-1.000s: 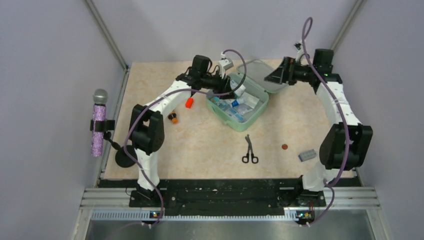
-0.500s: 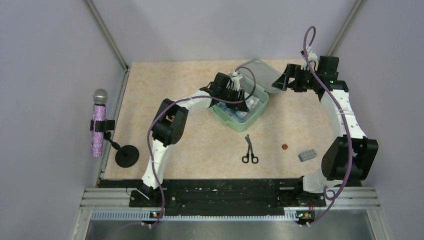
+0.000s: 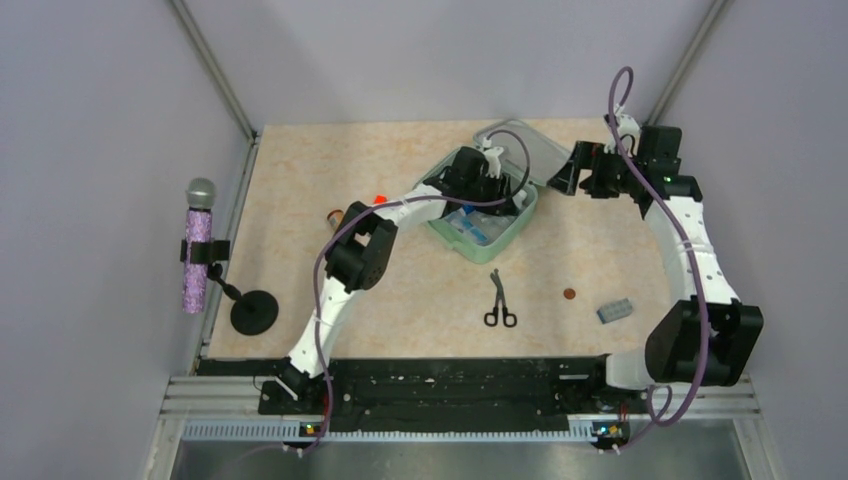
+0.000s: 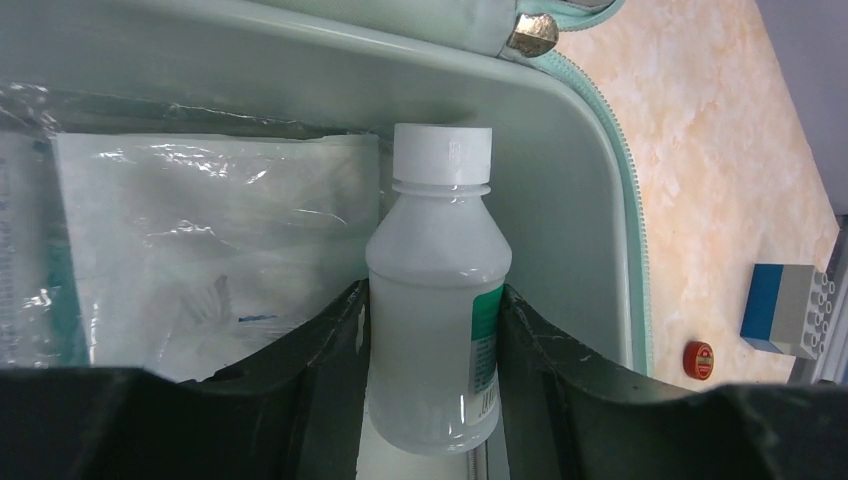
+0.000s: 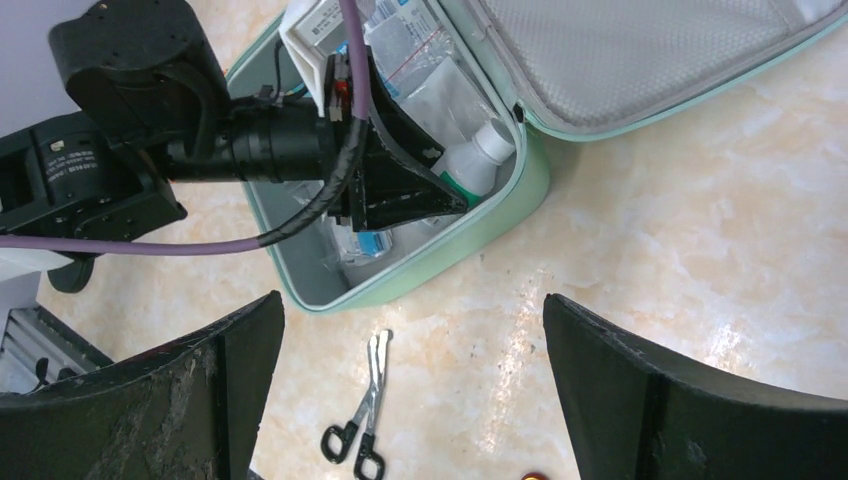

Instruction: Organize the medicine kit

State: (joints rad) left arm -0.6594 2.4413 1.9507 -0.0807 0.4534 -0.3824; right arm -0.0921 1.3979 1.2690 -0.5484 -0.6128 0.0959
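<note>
Translucent plastic bottle with white cap [image 4: 436, 250] pinched in left gripper [image 4: 430, 300], inside mint-green zip case [image 4: 592, 230] beside its wall, long axis along fingers [image 4: 320, 345], cap leading; right gripper [image 5: 412, 310] spread wide, well apart.

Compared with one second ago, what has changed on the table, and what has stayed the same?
The left gripper, shut on the bottle, swung rightward from the kit's left edge toward its right end and now holds the bottle inside it. The right gripper, open, drew back slightly to the right. The kit, scissors, blue block and red disc stayed put.
</note>
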